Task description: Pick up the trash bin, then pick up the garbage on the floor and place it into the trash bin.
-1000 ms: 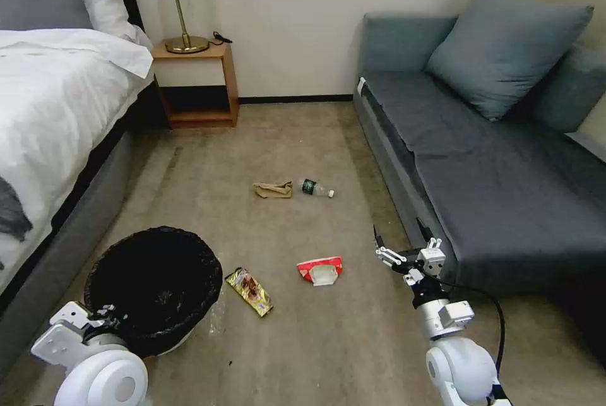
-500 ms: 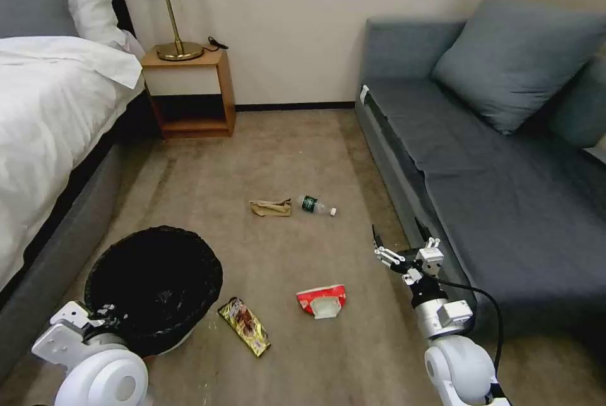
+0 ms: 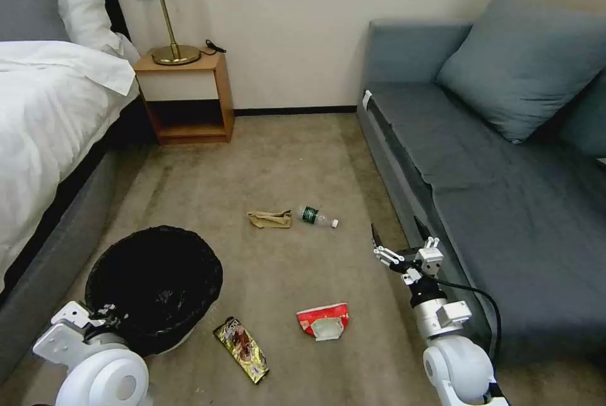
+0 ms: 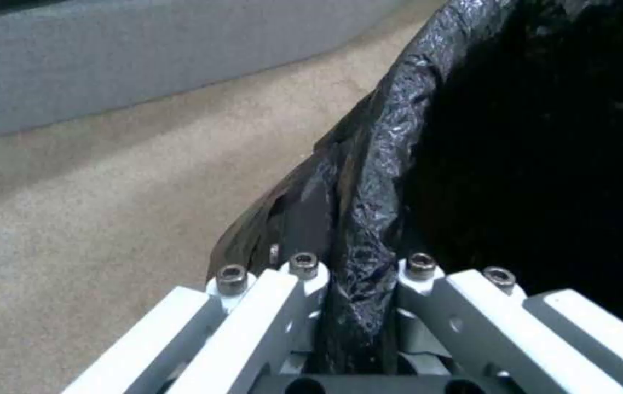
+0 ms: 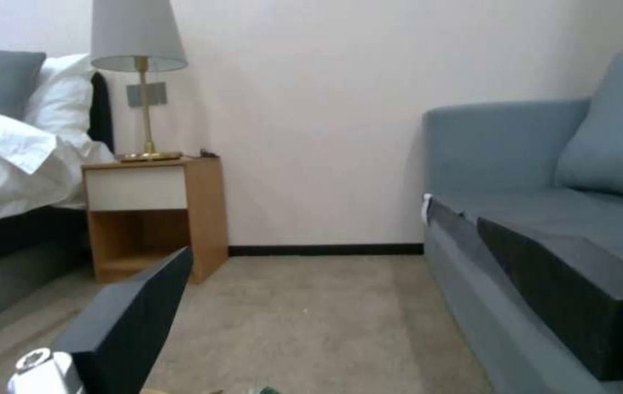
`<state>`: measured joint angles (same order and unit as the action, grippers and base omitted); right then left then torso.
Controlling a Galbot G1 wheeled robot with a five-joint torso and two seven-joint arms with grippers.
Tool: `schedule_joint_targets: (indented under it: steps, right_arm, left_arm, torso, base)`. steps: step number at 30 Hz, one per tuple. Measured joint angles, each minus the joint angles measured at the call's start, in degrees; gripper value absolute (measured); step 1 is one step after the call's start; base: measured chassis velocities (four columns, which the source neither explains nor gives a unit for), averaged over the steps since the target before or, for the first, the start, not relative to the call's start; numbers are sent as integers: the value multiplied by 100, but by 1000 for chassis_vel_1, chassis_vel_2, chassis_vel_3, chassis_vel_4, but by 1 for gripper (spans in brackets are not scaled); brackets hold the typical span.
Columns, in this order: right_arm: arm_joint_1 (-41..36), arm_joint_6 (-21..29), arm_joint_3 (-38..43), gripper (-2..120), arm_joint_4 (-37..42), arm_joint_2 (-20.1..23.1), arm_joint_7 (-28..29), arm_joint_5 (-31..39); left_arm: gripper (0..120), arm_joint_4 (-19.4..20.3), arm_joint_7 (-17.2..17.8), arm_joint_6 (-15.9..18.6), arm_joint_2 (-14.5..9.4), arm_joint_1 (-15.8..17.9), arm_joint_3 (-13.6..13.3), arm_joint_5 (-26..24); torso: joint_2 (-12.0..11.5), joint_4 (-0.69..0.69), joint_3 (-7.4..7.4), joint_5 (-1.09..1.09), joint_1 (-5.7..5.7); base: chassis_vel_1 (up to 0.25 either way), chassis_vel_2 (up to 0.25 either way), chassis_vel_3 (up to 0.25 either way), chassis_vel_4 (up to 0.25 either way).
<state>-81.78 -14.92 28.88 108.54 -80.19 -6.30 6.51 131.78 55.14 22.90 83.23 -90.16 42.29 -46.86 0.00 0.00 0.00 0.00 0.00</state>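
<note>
With our left gripper (image 4: 359, 306) pinched on the rim of the round white trash bin lined with wrinkly black plastic (image 3: 154, 283), we should keep it level while bringing our open-fingered right gripper (image 3: 396, 238) over the red-and-white packet (image 3: 322, 321) on the carpet.

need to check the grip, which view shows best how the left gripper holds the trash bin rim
The left wrist view: the left gripper has its fingers shut on the bag-lined rim of the trash bin. The head view shows the whole bin with that gripper at its near edge, the contact hidden. The right wrist view faces the nightstand.
</note>
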Motion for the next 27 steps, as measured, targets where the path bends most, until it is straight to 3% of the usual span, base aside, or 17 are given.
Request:
schedule_joint_targets:
  steps: [6,18,27]
  right_arm:
    - [-14,56,-114,100,-20,88,-195,-36]
    - [388,2109,-1672,100,306,1313,-1289,66]
    - [1249,2828,-2709,100,-112,2120,-1762,528]
  left_arm:
    - [0,-3,-1,0,10,-9,-26,3]
    - [0,63,-3,6,16,-33,-122,45]
    - [0,44,-3,7,71,-22,-175,125]
  torso:
    - [0,0,0,0,0]
    - [0,0,0,0,0]
    - [0,0,1,0,0]
  base:
    - [0,0,0,0]
    - [0,0,0,0]
    - [0,0,0,0]
